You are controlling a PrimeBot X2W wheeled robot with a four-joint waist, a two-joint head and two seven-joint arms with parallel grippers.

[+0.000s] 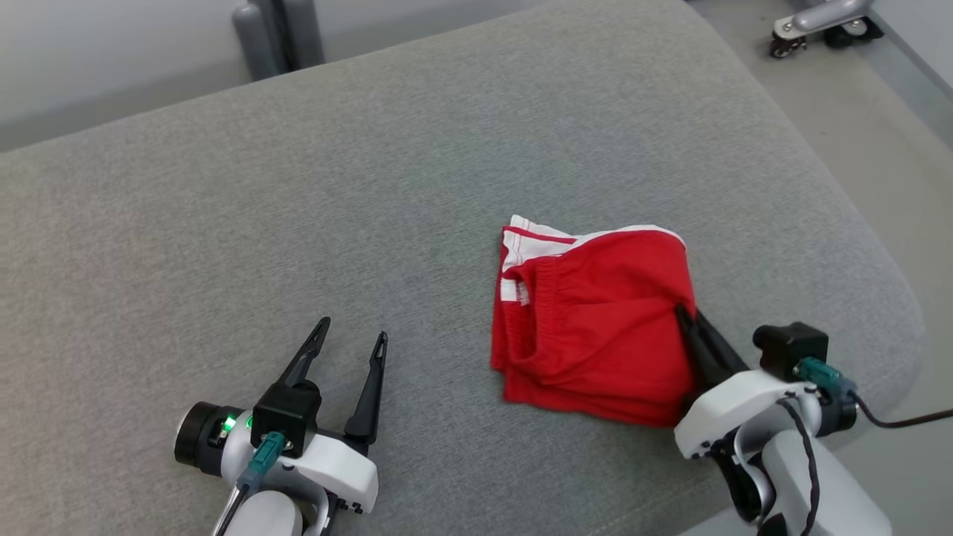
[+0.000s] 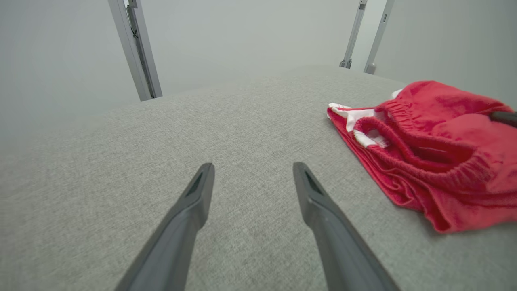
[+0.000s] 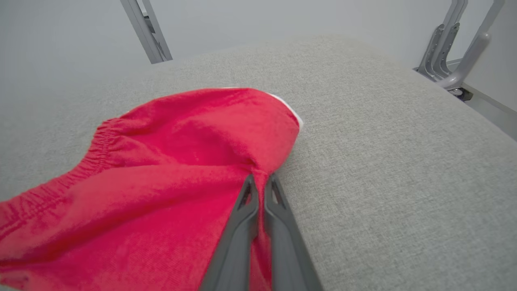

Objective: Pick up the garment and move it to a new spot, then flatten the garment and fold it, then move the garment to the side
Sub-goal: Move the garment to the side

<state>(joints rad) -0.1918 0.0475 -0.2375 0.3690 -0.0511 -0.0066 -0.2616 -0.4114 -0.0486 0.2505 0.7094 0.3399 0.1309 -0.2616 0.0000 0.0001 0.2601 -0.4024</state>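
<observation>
The garment (image 1: pixel 595 327) is a pair of red shorts with white trim and an elastic waistband, lying folded on the grey cushion (image 1: pixel 372 186) right of centre. My right gripper (image 1: pixel 683 314) is shut on the garment's right edge; in the right wrist view its fingertips (image 3: pixel 260 182) pinch a pucker of the red cloth (image 3: pixel 169 169). My left gripper (image 1: pixel 353 332) rests open over bare cushion at the lower left, well left of the garment. The left wrist view shows its spread fingers (image 2: pixel 254 169) with nothing between them and the garment (image 2: pixel 436 149) off to the right.
The cushion's rounded right edge (image 1: pixel 886 298) drops to the floor close beside my right arm. A wheeled grey base (image 1: pixel 819 26) stands on the floor at the top right. Grey metal posts (image 1: pixel 279 33) rise behind the cushion. Bare cushion stretches left and behind the garment.
</observation>
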